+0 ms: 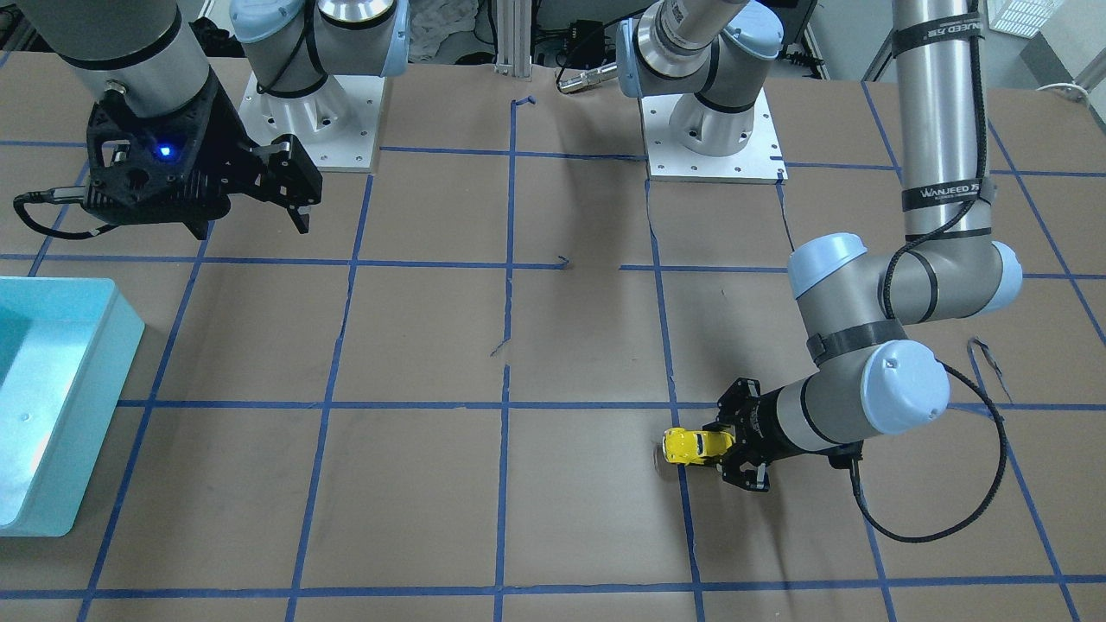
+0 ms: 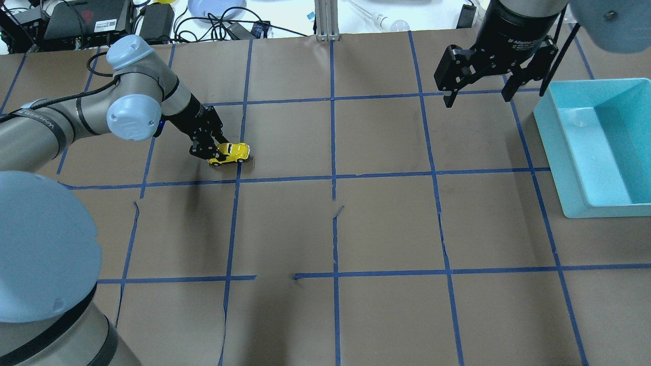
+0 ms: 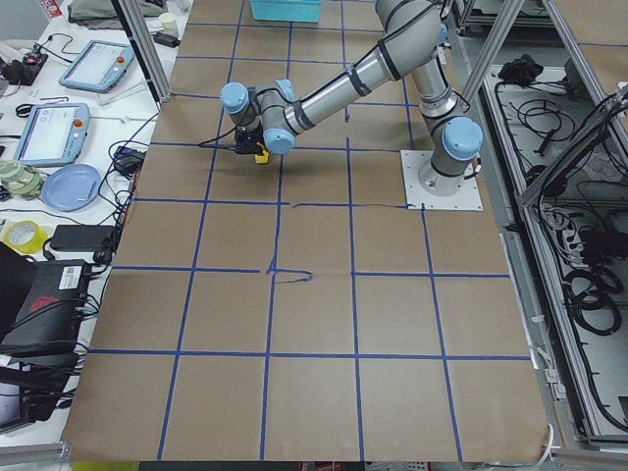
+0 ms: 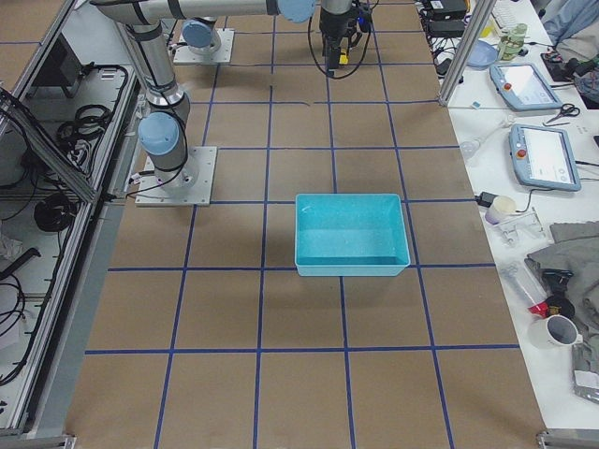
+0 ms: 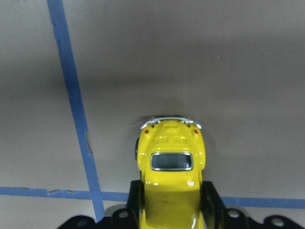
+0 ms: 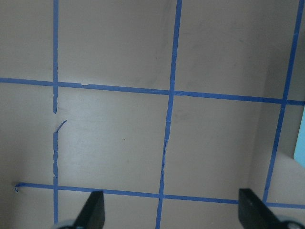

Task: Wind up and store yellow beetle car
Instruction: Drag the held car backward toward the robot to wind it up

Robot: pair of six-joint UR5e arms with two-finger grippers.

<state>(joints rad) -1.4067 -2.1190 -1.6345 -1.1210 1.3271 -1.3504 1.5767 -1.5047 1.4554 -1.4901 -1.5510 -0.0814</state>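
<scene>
Taped table (image 2: 386, 229): bin (image 2: 562, 152), yellow beetle car (image 2: 232, 151)

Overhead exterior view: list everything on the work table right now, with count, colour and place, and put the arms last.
glossy yellow beetle toy car: one, bright yellow, on the robot's left half, held low at the paper; whether its wheels touch cannot be told.
open-topped plastic bin: one, turquoise, well inside the table's edges on the robot's right.
brown paper table cover: one, brown with a blue tape grid, torn in spots.
left gripper: one, black, shut on the car's front end.
right gripper: one, black, open, holding nothing, hanging above the table beside the bin.
</scene>
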